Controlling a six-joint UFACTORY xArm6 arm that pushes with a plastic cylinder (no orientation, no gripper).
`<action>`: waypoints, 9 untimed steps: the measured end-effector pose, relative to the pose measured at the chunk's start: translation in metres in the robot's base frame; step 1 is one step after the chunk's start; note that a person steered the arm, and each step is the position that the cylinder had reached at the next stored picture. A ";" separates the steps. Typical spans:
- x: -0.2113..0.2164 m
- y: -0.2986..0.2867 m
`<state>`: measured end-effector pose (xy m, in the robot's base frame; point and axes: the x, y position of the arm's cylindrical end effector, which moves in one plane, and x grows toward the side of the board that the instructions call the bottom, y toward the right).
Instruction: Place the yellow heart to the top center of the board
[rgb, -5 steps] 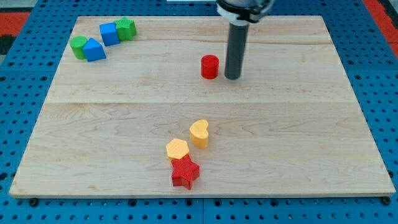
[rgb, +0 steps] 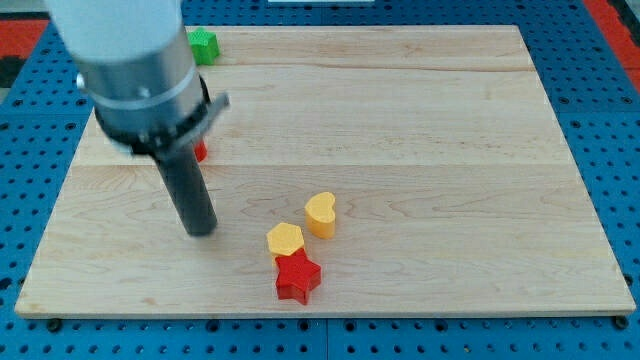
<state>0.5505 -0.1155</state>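
The yellow heart (rgb: 321, 214) lies on the wooden board (rgb: 420, 150), a little below its middle. A yellow hexagon (rgb: 285, 240) sits just left and below it, touching a red star (rgb: 297, 277) under it. My tip (rgb: 202, 229) rests on the board well to the left of the yellow heart and the hexagon, apart from both. The arm's grey body hides much of the board's upper left.
A green block (rgb: 204, 45) shows at the top left beside the arm. A sliver of a red block (rgb: 201, 151) peeks out behind the rod. The blue blocks and the other green block are hidden by the arm.
The arm has swung from the board's upper middle down to the left. The red block now shows far to the left of its earlier place. The yellow and red star blocks have not moved.
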 end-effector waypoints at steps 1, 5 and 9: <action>0.031 0.034; -0.006 0.115; -0.055 0.063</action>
<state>0.4952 -0.0526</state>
